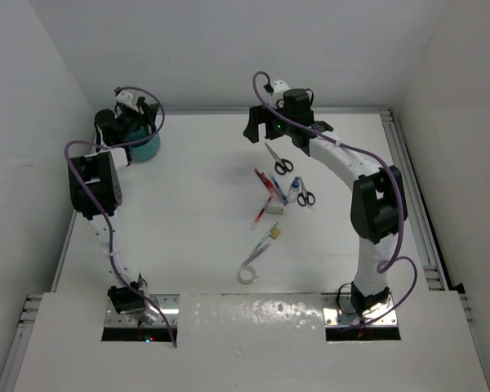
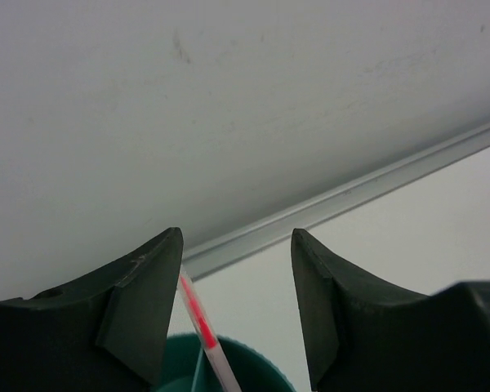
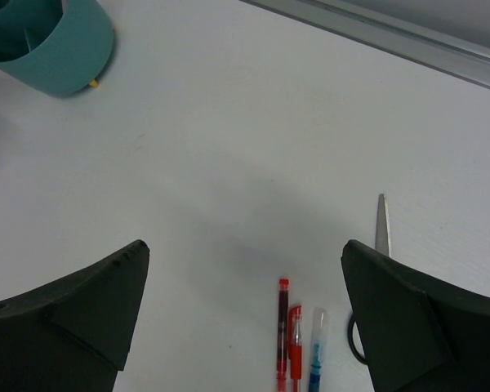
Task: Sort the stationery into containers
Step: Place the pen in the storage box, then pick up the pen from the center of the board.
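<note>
Above the teal cup (image 2: 265, 374), the left gripper (image 2: 237, 238) stands open; a red-and-white pen (image 2: 202, 325) stands steeply tilted beside one finger, lower end pointing into the cup. The right gripper (image 3: 245, 245) hangs open above loose pens (image 3: 283, 335).

The teal cup (image 1: 149, 149) sits mostly hidden under the left claw (image 1: 139, 114) from above.

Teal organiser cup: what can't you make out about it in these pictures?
- Top view: the left pincer covers most of the cup; compartments hidden.
- Left wrist view: the bottom edge cuts off the cup and the pen; its compartment is unknowable.
- Right wrist view: the corner crops the cup; contents unseen.
</note>
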